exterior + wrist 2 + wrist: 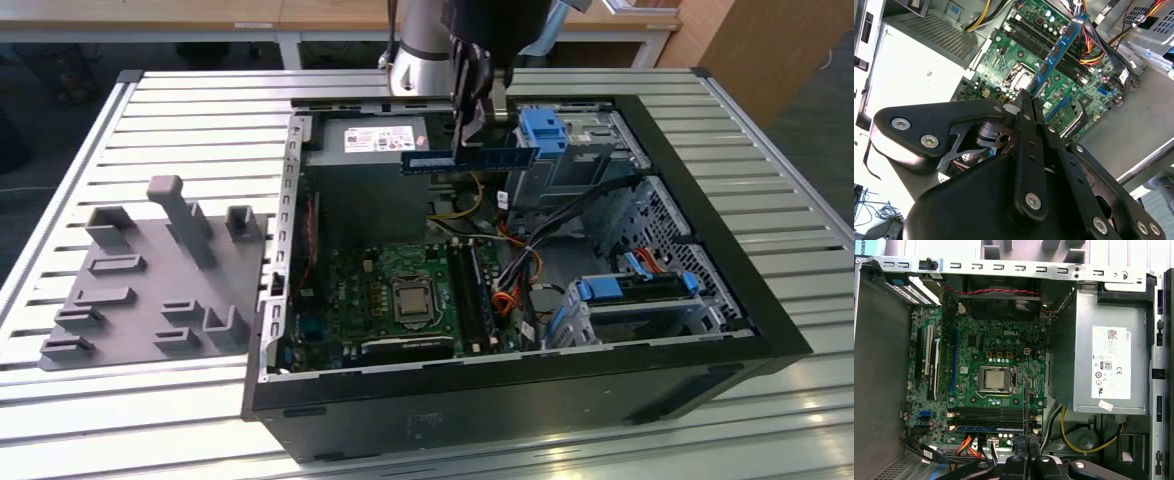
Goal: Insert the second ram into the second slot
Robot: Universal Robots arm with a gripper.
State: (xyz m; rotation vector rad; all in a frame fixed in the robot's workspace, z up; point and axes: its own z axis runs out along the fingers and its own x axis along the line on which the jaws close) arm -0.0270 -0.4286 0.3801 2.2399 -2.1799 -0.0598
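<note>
My gripper is shut on the second ram, a thin blue stick held level above the open computer case. In the second wrist view the ram sticks out past the gripper over the green motherboard. The first wrist view shows the ram edge-on, hanging over the dark memory slots. It is well above them and crosswise to their length. One blue stick sits in the slot row beside them. Which one is the second slot I cannot tell.
A grey power supply fills one end of the case, and the processor socket sits mid-board. Light-blue drive brackets and loose cables crowd the exterior view's right. A grey fixture block lies on the slatted table.
</note>
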